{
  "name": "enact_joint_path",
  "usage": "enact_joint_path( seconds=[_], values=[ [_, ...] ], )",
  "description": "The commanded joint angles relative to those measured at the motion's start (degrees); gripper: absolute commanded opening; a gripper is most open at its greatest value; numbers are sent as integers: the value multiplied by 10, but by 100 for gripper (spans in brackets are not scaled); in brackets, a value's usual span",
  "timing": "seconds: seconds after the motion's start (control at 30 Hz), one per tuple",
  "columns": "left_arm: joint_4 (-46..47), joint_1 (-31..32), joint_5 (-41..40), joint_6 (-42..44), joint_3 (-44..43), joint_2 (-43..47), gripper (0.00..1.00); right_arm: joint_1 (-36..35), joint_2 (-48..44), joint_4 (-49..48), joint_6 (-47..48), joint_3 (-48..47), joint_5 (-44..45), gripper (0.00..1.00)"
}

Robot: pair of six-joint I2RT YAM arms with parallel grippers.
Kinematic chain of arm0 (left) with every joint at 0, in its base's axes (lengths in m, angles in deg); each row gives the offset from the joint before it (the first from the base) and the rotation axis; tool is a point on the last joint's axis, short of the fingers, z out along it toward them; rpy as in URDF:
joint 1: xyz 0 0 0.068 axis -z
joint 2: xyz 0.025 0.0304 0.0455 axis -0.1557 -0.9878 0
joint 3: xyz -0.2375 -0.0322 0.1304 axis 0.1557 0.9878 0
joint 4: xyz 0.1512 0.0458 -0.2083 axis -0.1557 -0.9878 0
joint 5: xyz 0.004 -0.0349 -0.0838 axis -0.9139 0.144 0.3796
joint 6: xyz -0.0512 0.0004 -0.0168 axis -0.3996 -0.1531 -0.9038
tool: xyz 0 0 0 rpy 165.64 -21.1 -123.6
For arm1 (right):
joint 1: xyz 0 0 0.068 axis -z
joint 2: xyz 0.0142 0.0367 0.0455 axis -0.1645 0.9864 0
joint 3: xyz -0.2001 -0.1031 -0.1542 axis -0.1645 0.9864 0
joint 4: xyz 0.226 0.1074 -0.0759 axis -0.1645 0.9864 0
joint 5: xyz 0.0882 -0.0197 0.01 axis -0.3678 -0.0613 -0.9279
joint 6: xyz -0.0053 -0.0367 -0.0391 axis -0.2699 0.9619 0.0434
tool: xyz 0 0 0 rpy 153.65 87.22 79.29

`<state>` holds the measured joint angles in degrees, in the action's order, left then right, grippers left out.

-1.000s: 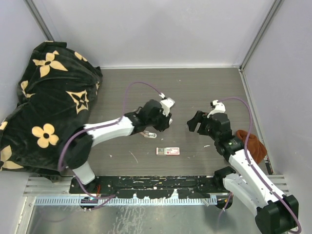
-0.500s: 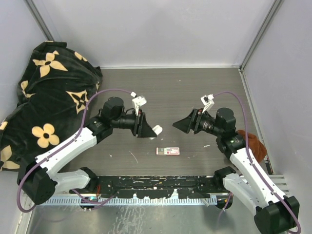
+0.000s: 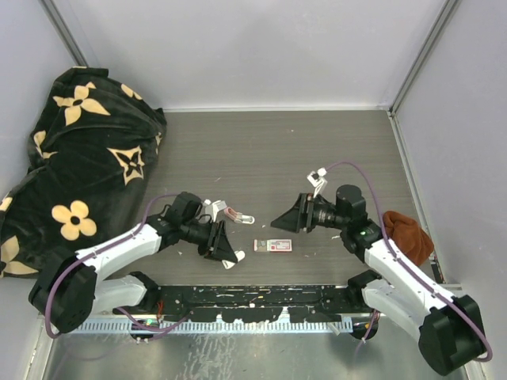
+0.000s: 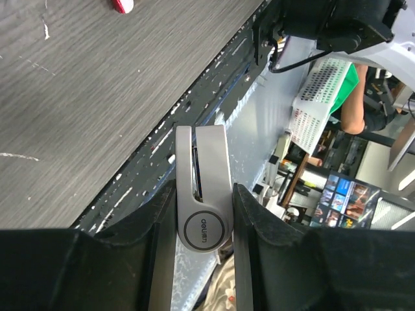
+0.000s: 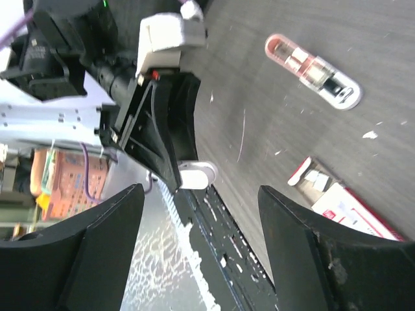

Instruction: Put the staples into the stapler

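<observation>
Staples box (image 3: pixel 273 245) sits low centre in the top view, flat on the table (image 3: pixel 317 150). My left gripper (image 4: pixel 202 194) is clamped on the white stapler (image 4: pixel 209 152). My right gripper (image 5: pixel 200 189) is spread wide and empty, just above the box in frame. The box looks light, stiff card, likely to slide, and the strips are brittle. Pinch its long sides.

Soft, even overhead light fills the top view; the bench (image 3: pixel 317 150) looks bright, with only faint shadows beneath the 2 arms. In both wrist views the near pincer fingers (image 4: pixel 117 259) are dark, featureless and slightly blurred. The stapler (image 4: pixel 204 194) carries a mild sheen; the metal rail (image 5: pixel 162 272) glares white.
</observation>
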<state>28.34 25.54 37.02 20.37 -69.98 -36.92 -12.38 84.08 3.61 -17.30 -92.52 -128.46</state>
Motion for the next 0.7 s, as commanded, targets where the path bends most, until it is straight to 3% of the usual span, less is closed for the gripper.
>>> enact_joint_path(
  seconds=[0.0, 0.13, 0.3, 0.53, 0.67],
  values=[
    [64, 1, 46, -31, -9, 27, 0, -70, 34, -83, 13, 23, -3, 79],
    [94, 9, 95, -26, -5, 39, 0, -150, 97, -219, -42, 57, -2, 82],
    [114, 20, 102, -28, -7, 83, 0, -178, 155, -372, -134, 77, -13, 85],
    [144, 31, 115, -45, -10, 108, 0, -208, 188, -393, -157, 54, -18, 84],
    [148, 34, 117, -45, -16, 105, 0, -222, 199, -404, -172, 43, -28, 74]
  ],
)
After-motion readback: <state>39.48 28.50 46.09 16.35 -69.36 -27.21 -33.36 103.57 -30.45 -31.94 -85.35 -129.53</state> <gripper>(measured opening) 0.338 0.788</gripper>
